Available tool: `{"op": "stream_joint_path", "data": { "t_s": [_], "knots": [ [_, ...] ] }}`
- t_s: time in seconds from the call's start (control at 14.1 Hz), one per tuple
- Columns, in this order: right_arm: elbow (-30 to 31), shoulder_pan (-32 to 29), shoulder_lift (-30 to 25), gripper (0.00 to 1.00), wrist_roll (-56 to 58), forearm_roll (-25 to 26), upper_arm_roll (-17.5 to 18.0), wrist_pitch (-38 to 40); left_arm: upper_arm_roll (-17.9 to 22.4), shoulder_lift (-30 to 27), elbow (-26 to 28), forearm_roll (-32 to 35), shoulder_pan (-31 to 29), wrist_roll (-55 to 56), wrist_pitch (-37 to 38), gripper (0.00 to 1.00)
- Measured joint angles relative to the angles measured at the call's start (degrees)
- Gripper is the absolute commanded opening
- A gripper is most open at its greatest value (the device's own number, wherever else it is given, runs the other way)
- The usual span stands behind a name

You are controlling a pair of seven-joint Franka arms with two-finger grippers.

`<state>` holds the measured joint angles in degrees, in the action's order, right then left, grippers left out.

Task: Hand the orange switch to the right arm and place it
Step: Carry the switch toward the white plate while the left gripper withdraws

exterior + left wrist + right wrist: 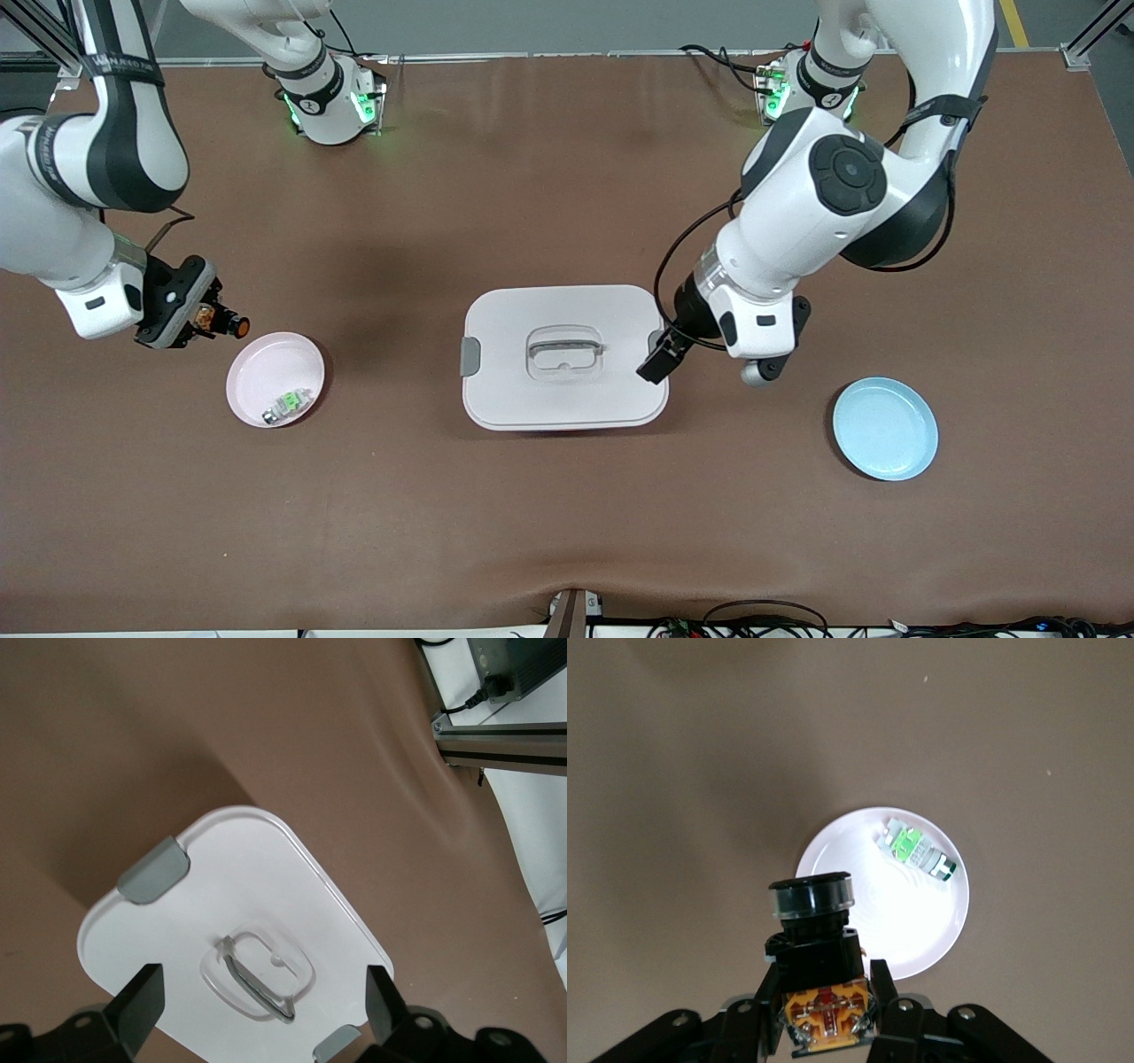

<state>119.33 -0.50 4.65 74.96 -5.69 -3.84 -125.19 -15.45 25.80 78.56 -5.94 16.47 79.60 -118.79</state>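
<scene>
Right gripper clamped on orange switch, in air just off pink plate's rim; cap end pointing toward plate. Left gripper spread wide, empty, moving over white lid.

No readable text, arm band lettering illegible (too blurred)

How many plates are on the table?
2. The pink plate lies toward the right arm's end and holds a green-and-white part; the blue plate lies toward the left arm's end. None looks hidden.
</scene>
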Motion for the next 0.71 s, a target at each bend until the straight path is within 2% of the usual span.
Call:
{"op": "stream_joint_path", "data": {
  "t_s": [0.14,0.36,0.5,0.71],
  "knots": [
    [4.58,-1.36,0.04,0.00,1.83,-0.47,0.01,-6.10,-0.01,-1.17,1.79,0.06,-1.55,-5.23,0.65,1.00],
    [9.90,-2.16,0.35,0.00,6.29,-4.92,0.02,-12.87,-0.02,-3.78,5.36,0.06,-4.59,-10.74,2.71,1.00],
    [11.52,-2.48,1.46,0.00,11.42,-8.07,0.03,-16.14,-0.01,-5.14,6.34,0.07,-7.11,-12.64,6.12,1.00],
    [11.94,-3.12,4.79,0.00,18.72,-12.41,0.03,-20.33,0.02,-6.47,6.74,0.07,-11.91,-24.11,13.57,1.00]
  ]
}}
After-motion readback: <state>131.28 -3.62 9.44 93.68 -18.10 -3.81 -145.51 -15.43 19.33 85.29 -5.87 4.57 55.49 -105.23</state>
